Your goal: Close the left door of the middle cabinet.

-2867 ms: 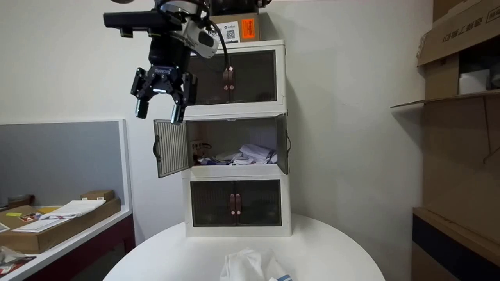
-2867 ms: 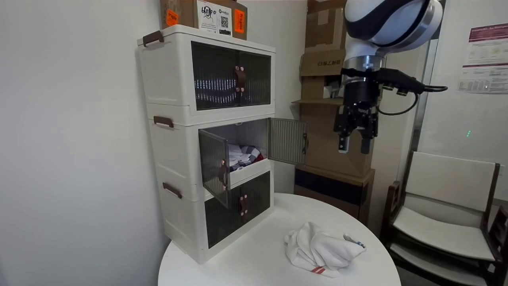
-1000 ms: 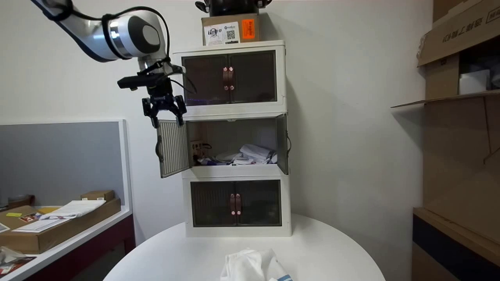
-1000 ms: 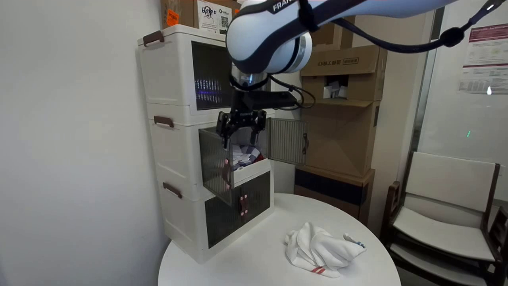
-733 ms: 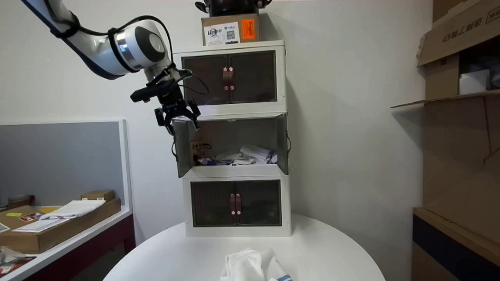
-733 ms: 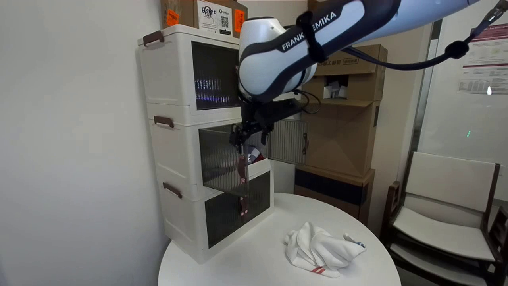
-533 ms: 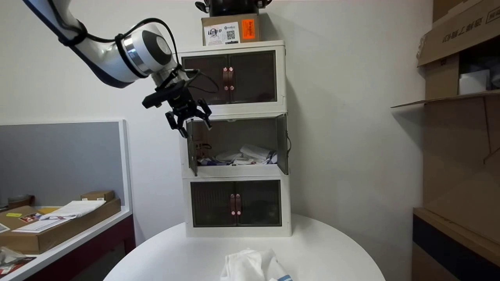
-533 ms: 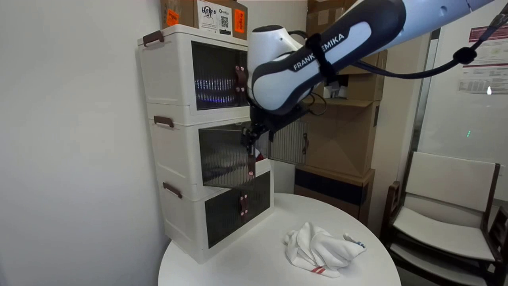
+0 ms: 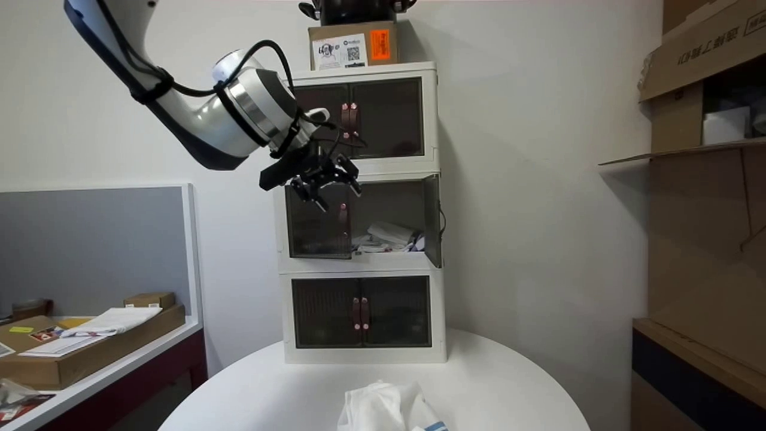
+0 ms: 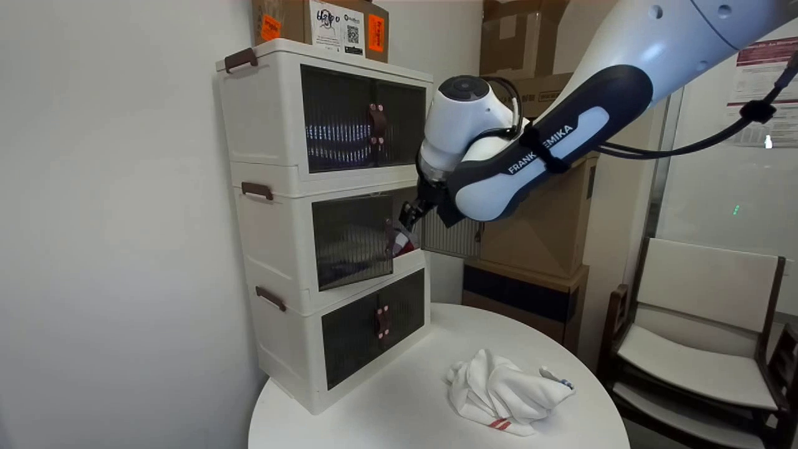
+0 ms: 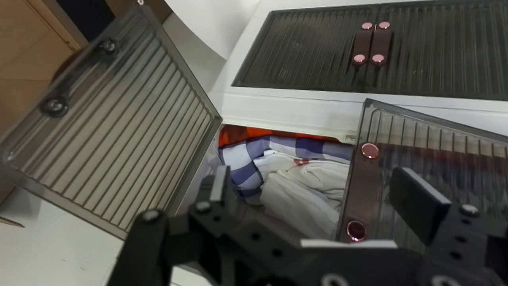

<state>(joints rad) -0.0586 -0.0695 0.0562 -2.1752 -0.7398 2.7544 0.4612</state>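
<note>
Right up at the middle cabinet [image 9: 392,262] now, here's the hand [image 9: 340,198], tilted over, its fingers [image 11: 414,204] spread wide. The left door [image 9: 317,233] sits on the front of that cabinet, nearly in line with the frame, but its free edge stands out a little: slightly ajar, and you can see it in both exterior views. Go to the wrist view: one finger is over the ribbed panel of that door, the other over the opening, and the door's edge with its brown handle [image 11: 362,190] shows between them (touching or just beside, I cannot tell from here). Across the gap, the right door [image 11: 119,115] stands swung well out. And inside, a soft heap: white cloth [image 11: 305,194], a blue-and-white checked cloth [image 11: 242,163], a strip of red-orange cloth [image 11: 246,133] along the sill. The top cabinet [image 9: 389,166] has both doors closed; so does the bottom cabinet [image 9: 365,355]. Highest of all, a cardboard box [image 9: 359,45] with a bright orange label. The whole stack stands on a round white surface [image 10: 374,427], and out in front lies a crumpled towel [image 10: 505,390], white, red stripes at one corner.
</note>
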